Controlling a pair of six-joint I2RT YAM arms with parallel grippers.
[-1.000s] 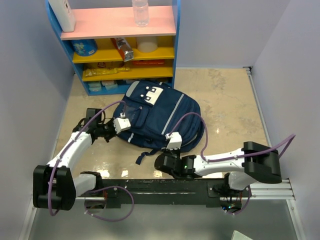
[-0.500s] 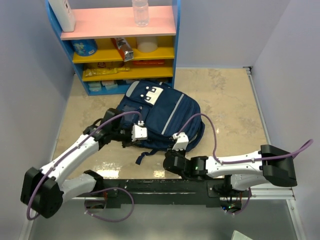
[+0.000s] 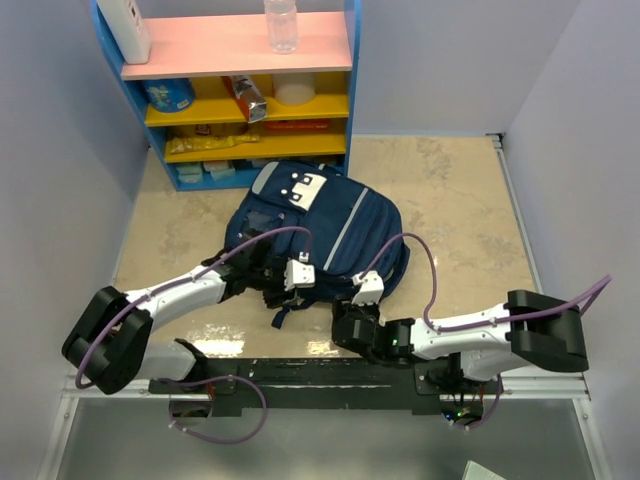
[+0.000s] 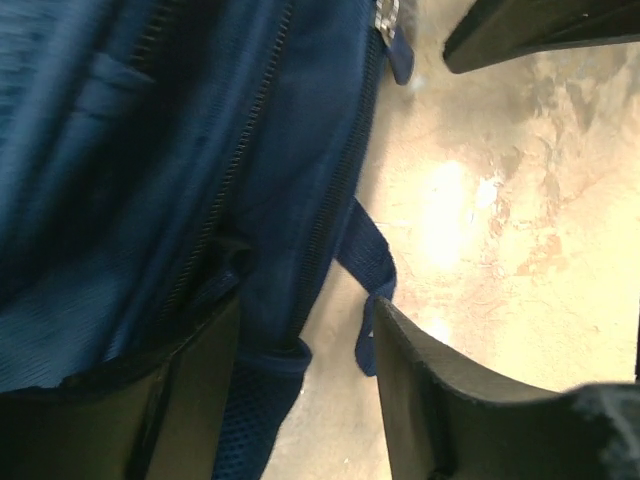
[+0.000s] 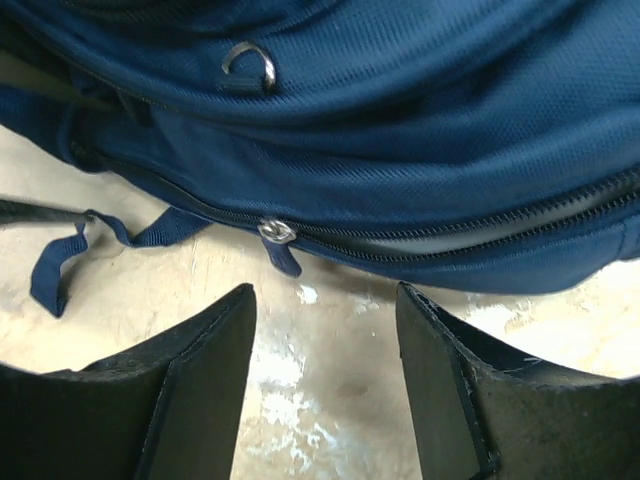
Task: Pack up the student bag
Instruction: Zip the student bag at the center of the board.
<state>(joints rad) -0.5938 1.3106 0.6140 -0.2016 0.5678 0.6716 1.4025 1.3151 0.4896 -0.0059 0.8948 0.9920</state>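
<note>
The student bag [image 3: 325, 225], navy with light-grey stripes and a white patch, lies flat on the floor in the top view. My left gripper [image 3: 283, 292] is at its near edge. In the left wrist view that gripper [image 4: 305, 310] is open, and the bag's lower hem [image 4: 265, 330] and a loose strap [image 4: 372, 270] sit between the fingers without being pinched. My right gripper [image 3: 352, 308] is just to the right, also at the near edge. It [image 5: 322, 300] stands open over bare floor, a little short of the zip pull [image 5: 273, 233] on the bag's [image 5: 400, 120] partly open zip.
A blue shelf unit [image 3: 240, 95] with pink and yellow boards stands against the back wall, holding a clear bottle [image 3: 281, 25], a white box [image 3: 130, 30] and snack packs. Walls close in left and right. A bag strap [image 3: 283, 316] trails toward the arm bases.
Both grippers have gone from shut to open. The left arm has swept right along the bag's near edge. The right gripper has shifted slightly right and stays at the edge.
</note>
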